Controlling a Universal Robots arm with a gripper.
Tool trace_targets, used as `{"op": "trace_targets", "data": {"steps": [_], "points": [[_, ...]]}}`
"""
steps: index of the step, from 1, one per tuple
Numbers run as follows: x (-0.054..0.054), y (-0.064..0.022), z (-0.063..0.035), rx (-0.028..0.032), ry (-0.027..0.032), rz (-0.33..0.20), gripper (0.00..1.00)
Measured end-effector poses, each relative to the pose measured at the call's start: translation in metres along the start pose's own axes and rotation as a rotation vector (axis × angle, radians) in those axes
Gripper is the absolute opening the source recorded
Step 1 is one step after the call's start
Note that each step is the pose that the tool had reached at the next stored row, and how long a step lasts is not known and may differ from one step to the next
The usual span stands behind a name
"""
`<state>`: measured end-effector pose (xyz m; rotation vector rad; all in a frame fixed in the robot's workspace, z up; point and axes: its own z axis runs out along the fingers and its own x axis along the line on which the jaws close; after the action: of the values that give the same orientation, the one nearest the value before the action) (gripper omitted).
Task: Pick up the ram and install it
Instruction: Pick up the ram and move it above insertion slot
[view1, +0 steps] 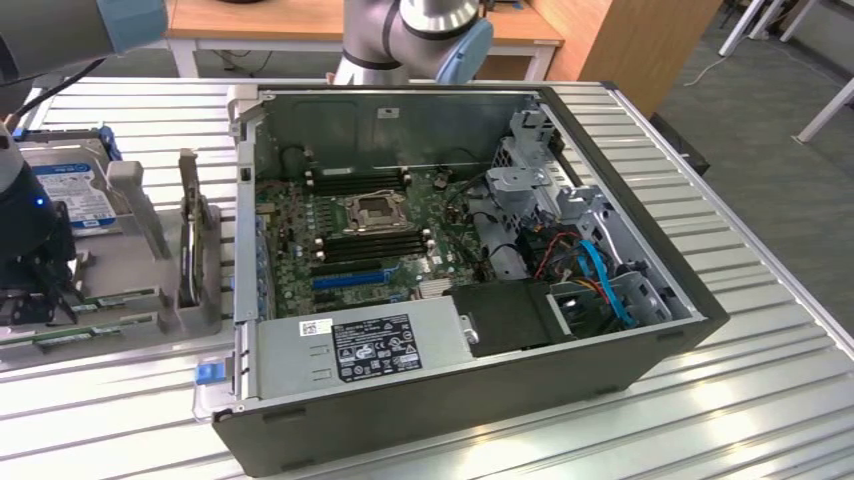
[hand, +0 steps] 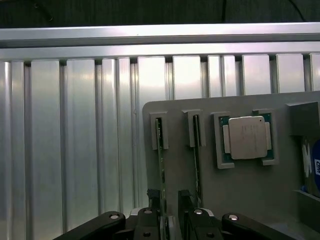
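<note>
Wrist view: my pincer (hand: 169, 196) is spread, one finger either side of the ram (hand: 161, 160), a thin green stick standing on edge in a slot of the grey holder (hand: 250, 190). A second stick (hand: 197, 165) stands just beside it, and past that a silver processor (hand: 246, 137) whose markings I can't read.

Exterior view: the holder sits at the exterior view's left with a blue-labelled hard drive (view1: 74, 190), beside the open computer case (view1: 467, 420). The case's sticker (view1: 380, 345) is unreadable. Everything rests on a ribbed aluminium table (view1: 761, 420), with a wooden desk (view1: 267, 20) behind.
</note>
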<state>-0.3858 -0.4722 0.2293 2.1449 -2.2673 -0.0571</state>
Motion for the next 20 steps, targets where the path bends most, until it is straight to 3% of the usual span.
{"op": "trace_targets", "data": {"steps": [20], "points": [[0.004, -0.0011, 0.0220, 0.0000, 0.0000, 0.000, 0.29]]}}
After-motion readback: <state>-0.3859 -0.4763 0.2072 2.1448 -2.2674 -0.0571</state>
